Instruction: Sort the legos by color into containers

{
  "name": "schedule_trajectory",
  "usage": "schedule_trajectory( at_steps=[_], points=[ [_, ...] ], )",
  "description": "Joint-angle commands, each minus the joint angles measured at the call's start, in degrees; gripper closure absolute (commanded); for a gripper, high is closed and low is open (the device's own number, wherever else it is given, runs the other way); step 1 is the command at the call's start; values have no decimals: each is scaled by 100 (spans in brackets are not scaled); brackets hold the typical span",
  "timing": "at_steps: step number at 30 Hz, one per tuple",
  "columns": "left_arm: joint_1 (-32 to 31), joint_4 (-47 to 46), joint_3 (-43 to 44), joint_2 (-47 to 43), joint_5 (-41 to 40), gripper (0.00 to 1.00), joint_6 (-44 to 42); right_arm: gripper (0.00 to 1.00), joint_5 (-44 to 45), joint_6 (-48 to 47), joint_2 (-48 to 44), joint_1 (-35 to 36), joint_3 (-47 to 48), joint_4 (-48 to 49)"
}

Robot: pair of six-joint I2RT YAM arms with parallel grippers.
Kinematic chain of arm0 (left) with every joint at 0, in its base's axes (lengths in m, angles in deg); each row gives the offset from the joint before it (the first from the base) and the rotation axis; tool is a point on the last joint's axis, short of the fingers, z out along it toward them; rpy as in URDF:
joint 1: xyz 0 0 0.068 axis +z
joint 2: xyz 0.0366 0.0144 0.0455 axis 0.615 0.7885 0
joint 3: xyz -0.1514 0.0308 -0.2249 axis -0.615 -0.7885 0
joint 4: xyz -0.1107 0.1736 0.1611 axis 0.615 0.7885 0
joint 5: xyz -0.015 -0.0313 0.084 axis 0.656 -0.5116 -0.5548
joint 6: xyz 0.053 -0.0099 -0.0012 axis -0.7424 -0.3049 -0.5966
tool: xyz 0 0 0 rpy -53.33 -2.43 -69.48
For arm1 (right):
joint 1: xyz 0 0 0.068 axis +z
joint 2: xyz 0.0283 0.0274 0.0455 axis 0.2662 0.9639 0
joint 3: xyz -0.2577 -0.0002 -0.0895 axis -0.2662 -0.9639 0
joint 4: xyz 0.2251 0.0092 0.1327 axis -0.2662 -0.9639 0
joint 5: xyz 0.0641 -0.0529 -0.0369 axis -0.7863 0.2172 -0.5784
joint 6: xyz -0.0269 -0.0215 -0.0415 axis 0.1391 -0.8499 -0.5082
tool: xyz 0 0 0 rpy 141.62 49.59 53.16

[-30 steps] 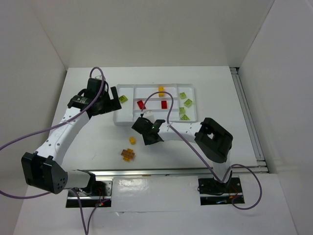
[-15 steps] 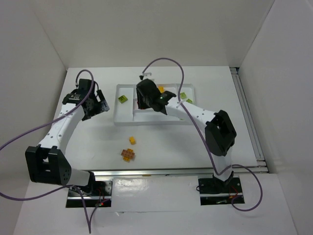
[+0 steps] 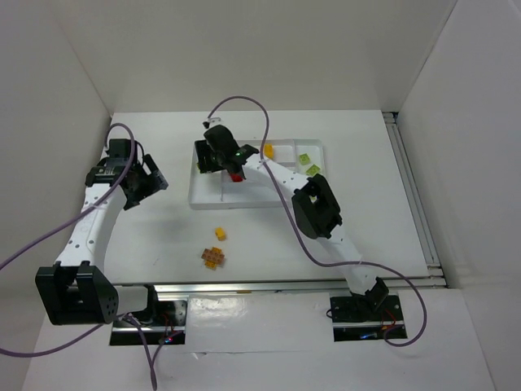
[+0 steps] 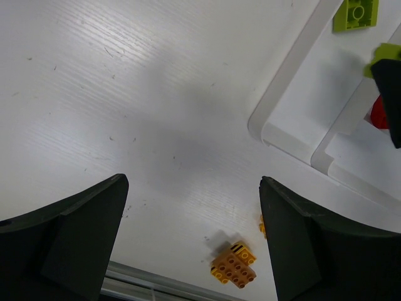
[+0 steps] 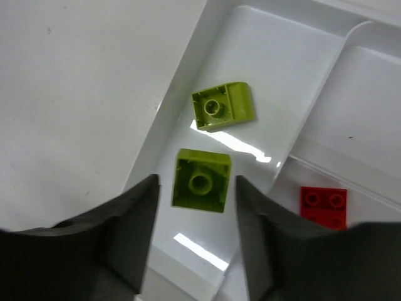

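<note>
Since the right pincer (image 5: 195, 188) is just letting go of a green brick (image 5: 202, 183) above the tray (image 5: 282, 75), best lift straight up, clear of its walls; left pincer (image 4: 191, 188) open, empty.

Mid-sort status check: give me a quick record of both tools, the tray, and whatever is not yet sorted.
left tool: open, empty, over the bare table beside the tray
right tool: open, over the tray's end compartment, fingers either side of a green brick just released, still in the air above it
same compartment: second green brick, apart from the first
next compartment: red brick
unsorted on table: small orange brick and larger orange block, outside the tray
</note>
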Motion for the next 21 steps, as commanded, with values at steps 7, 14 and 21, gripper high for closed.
schedule_trajectory(
  at_steps=[7,14,21],
  points=[
    [130,-67,-161,-116,216,4,-38,29,276,-361,-954,109,-168,130],
    [130,-120,-223,-116,278,5,-38,34,119,-466,-3195,380,-3768,720],
    [183,-120,-171,-116,278,5,-90,10,-119,-466,-3402,1250,-4722,536]
  ],
)
